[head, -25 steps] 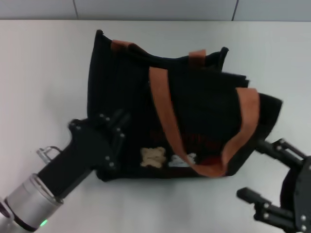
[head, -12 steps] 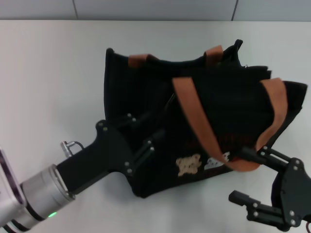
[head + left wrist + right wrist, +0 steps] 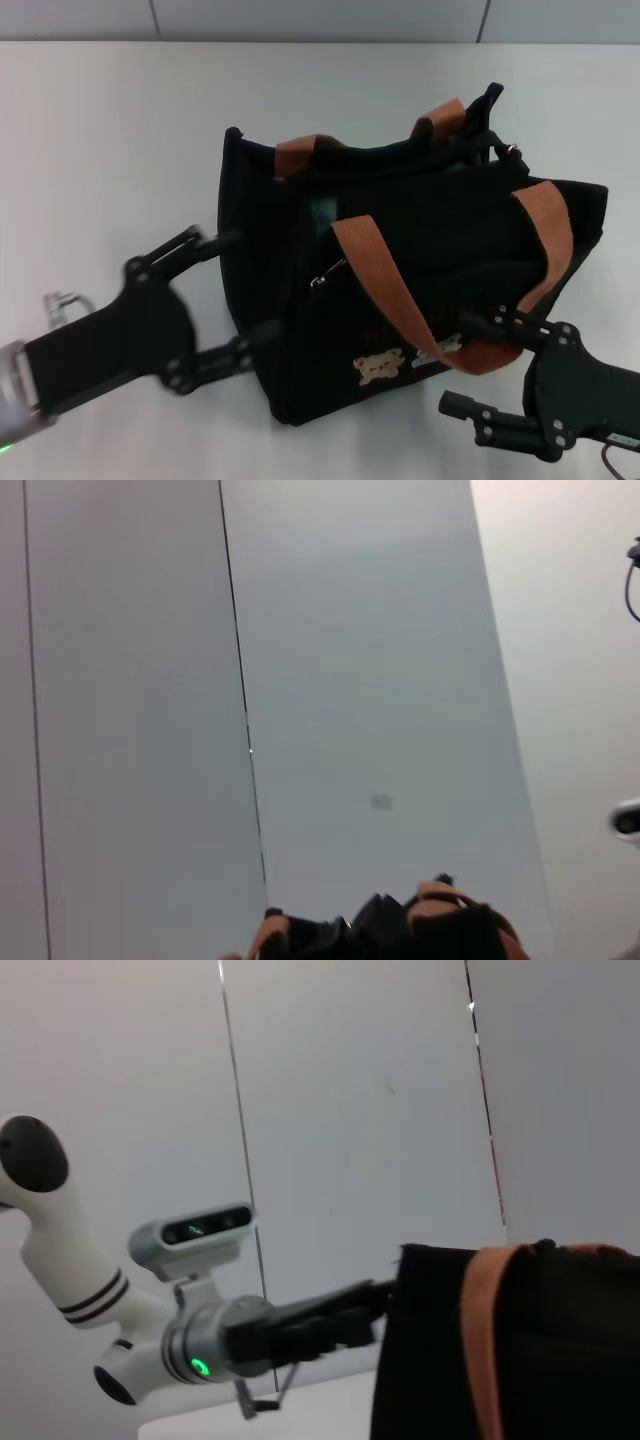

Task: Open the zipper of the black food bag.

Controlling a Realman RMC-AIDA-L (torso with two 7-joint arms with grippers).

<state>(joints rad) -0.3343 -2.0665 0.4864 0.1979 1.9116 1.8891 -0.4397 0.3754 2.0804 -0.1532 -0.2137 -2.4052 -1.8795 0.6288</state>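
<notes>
The black food bag (image 3: 420, 250) stands in the middle of the table, its front orange-brown strap hanging down over the near face and bear patches (image 3: 378, 367) on that face. The zipper (image 3: 410, 175) runs along the mouth between the straps; a small silver glint (image 3: 510, 152) shows at its right end. My left gripper (image 3: 252, 288) is open, its fingers spread against the bag's left end; the right wrist view shows it (image 3: 385, 1300) touching that end of the bag (image 3: 520, 1350). At the bag's near right corner my right gripper (image 3: 458, 362) is open, with its upper finger (image 3: 490, 320) by the front strap.
White table (image 3: 100, 130) stretches around the bag, with a grey wall behind. The left wrist view holds mostly wall, with the bag's top (image 3: 400, 932) low in the picture. A second small silver glint (image 3: 318, 283) sits on the bag's near face.
The bag has swung and risen to stand more upright. My left gripper has drawn back to the left and spread wide at the bag's end. The right gripper has shifted slightly left.
</notes>
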